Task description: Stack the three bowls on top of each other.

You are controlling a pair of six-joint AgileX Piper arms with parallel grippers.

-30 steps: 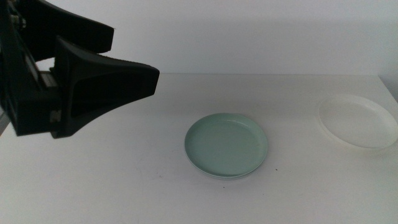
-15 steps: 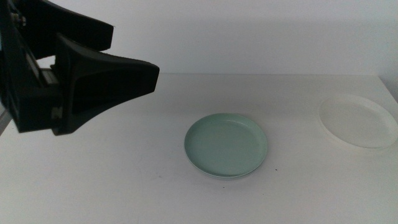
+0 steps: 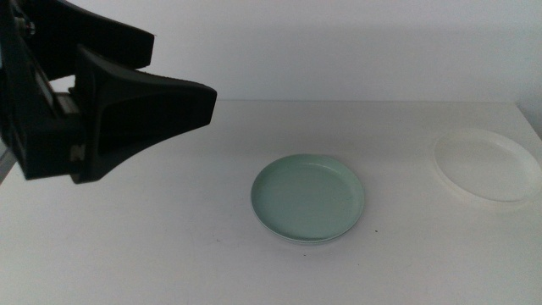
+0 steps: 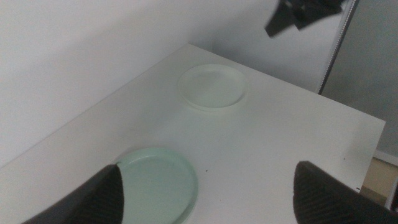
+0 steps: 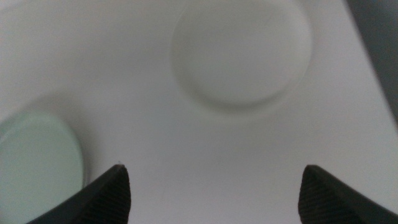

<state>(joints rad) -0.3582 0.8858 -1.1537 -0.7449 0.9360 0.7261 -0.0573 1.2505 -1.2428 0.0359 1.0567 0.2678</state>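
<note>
The mint green bowl (image 3: pixel 309 197) sits at the table's middle; a pale rim shows under its near edge, and I cannot tell if that is the grey bowl, which shows nowhere by itself. The white bowl (image 3: pixel 487 165) sits alone at the far right. My left gripper (image 3: pixel 185 76) hangs high at the upper left, open and empty, well away from both bowls. The left wrist view shows the mint bowl (image 4: pixel 155 193) and the white bowl (image 4: pixel 211 87) below its own gripper (image 4: pixel 209 167). My right gripper (image 5: pixel 214 168) is open and empty, high over the white bowl (image 5: pixel 241 53) and the mint bowl (image 5: pixel 37 162).
The white table (image 3: pixel 169 246) ends at a pale wall behind and at an edge just right of the white bowl. The right arm's dark gripper (image 4: pixel 305 12) and a metal pole (image 4: pixel 339 43) show past the table's corner in the left wrist view.
</note>
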